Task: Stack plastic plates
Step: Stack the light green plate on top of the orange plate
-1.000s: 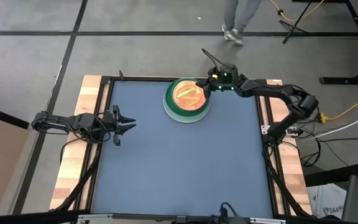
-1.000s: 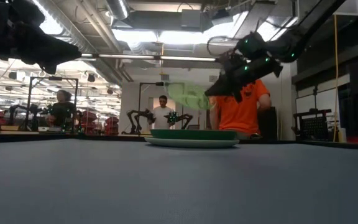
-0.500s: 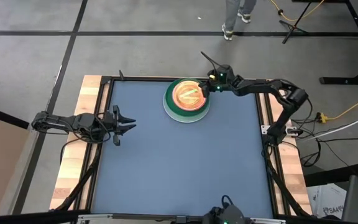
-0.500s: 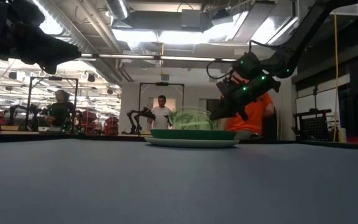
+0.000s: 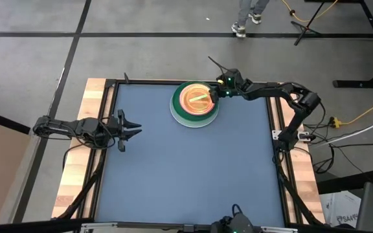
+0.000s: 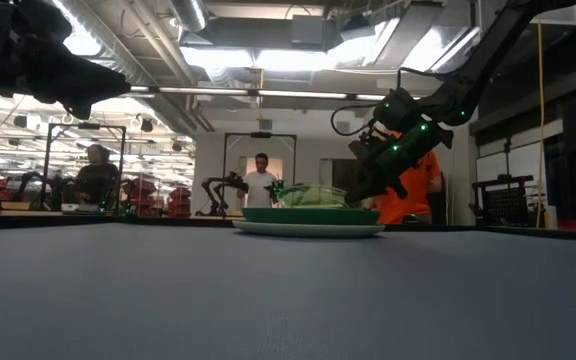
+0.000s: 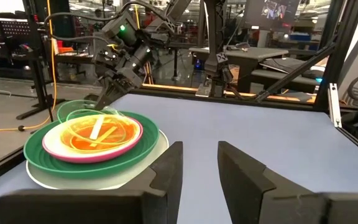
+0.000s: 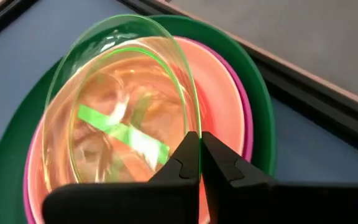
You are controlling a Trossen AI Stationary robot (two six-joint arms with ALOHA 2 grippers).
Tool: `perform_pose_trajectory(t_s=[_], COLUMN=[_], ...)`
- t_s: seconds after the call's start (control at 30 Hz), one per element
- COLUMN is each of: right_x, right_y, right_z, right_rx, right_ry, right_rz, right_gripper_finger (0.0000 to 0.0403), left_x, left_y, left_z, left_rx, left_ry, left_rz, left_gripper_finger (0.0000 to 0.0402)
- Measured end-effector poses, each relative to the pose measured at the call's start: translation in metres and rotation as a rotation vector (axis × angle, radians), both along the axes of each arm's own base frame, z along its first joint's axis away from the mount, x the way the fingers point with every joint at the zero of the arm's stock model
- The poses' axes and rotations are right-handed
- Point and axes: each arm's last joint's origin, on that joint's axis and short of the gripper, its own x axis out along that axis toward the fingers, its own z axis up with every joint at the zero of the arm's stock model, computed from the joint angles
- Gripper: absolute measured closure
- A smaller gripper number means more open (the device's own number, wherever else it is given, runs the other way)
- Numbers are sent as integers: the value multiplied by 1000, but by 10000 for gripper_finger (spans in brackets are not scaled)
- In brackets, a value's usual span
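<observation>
Up at the far edge of the blue counter (image 5: 186,181) sits the stack of plates: a pale blue-white plate (image 7: 129,177) at the bottom, a dark green plate (image 5: 177,110) on it, then a hot pink plate (image 7: 58,151), with an orange translucent plate (image 7: 79,134) nested inside. The right gripper (image 5: 216,88) is down at the stack's right rim, arm reaching in from the right side of the counter. Its fingers (image 8: 225,168) are pinched right together on the rim of a green translucent plate (image 8: 92,56), the one with the bright green stripe across it. That green plate lies over the orange one, just above the stack; whether it rests fully flat I cannot tell. From counter level it shows as a low, pale green shape (image 6: 313,195) sitting right on top of the dark green rim, gripper (image 6: 368,180) at its right edge.

Over on the left, the left gripper (image 5: 129,130) waits above the counter's left edge, well apart from the stack, fingers (image 7: 166,171) spread with a clear gap and nothing between them.

Beyond the counter a person in an orange shirt (image 6: 413,185) stands behind the right arm, and two more people (image 6: 260,180) are farther back in the room.
</observation>
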Motion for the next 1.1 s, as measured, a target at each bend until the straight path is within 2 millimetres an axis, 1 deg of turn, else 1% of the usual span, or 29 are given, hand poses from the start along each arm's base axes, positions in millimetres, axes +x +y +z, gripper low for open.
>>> perform_pose_trajectory(t_s=[0.9,1.0,1.1], right_x=[0,0,0], right_y=[-1,-1,-1], right_z=[0,0,0], right_rx=[-21,-21,-22], right_ry=[8,8,8], right_rz=[-16,-16,-17], right_gripper_finger=[401,391,368], left_x=[0,0,0], left_y=[0,0,0], left_z=[0,0,0], left_rx=[0,0,0], left_ry=[0,0,0], left_rz=[0,0,-14], left_gripper_finger=[308,308,308])
